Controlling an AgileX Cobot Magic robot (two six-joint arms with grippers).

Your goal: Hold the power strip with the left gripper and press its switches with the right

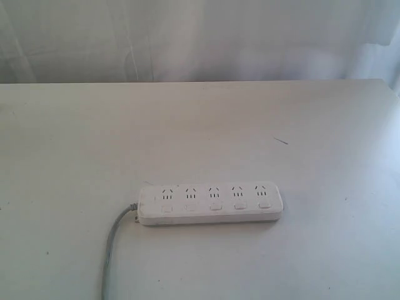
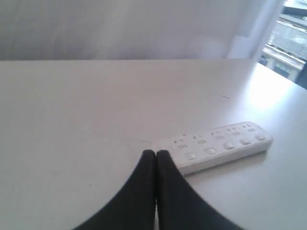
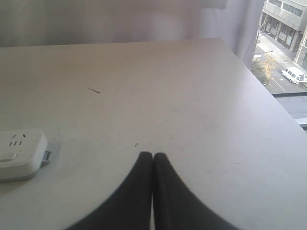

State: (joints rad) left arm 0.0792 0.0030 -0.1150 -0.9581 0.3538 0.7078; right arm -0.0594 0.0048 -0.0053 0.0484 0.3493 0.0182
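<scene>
A broad, matte, off-white table [image 1: 75,137] filled the exterior view, its surface plain apart from faint specks. On it, toward the near edge and a little left of centre, lay the long flat white plastic power strip with rounded corners [image 1: 209,204], flat on its back with its long axis running across the view. Its grey, flexible cord [image 1: 111,250] left the left-hand end and curved down toward the near edge, so the cord end faced the left arm's side and the free end the right arm's. Neither arm showed in the exterior view. In its wrist view the black two-finger left gripper [image 2: 156,154] had its smooth curved fingers pressed together on nothing, with one end of the strip just beyond its tips. The black two-finger right gripper [image 3: 152,155] was likewise closed and empty, and only the strip's rounded free end showed at the edge of its view, well apart from the tips. The left gripper therefore looked the nearer one, and it would probably need to open before bracing the glossy casing. The five small white rounded-rectangle switches [image 1: 215,205] sat in a row along the strip's near side, one below each socket set. A thin dark mark [image 1: 281,141] lay on the table beyond the strip.
</scene>
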